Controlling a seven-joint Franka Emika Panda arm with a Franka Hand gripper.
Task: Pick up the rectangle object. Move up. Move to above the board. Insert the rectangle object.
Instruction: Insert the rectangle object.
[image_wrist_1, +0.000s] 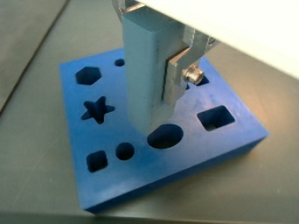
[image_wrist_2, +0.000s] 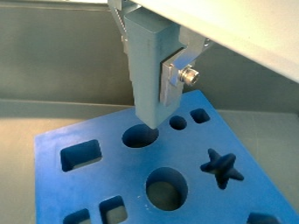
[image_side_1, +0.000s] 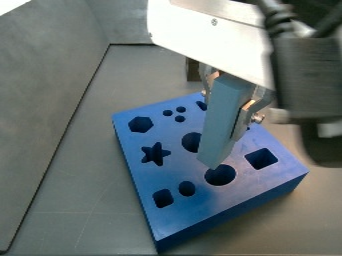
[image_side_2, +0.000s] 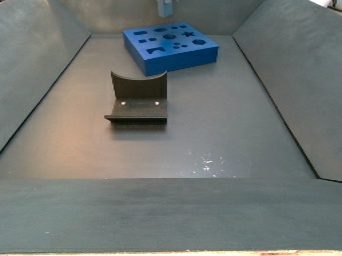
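Note:
My gripper (image_wrist_1: 159, 72) is shut on the rectangle object (image_wrist_1: 146, 66), a slim light-blue bar held upright. One silver finger (image_wrist_1: 177, 77) presses its side; the other finger is hidden behind it. The bar (image_wrist_2: 146, 61) hangs over the board (image_wrist_1: 117, 131), a thick bright-blue slab with shaped holes. Its lower end sits close over the board top next to a large round hole (image_wrist_2: 140, 136). In a side view the bar (image_side_1: 221, 125) stands slightly tilted under the gripper (image_side_1: 233, 100), above the board (image_side_1: 181, 175). I cannot tell whether the bar touches the board.
A rounded rectangular hole (image_wrist_1: 214, 116) lies to one side of the bar. The dark fixture (image_side_2: 136, 100) stands on the grey floor in front of the board (image_side_2: 171, 58). Sloping grey walls enclose the floor on all sides.

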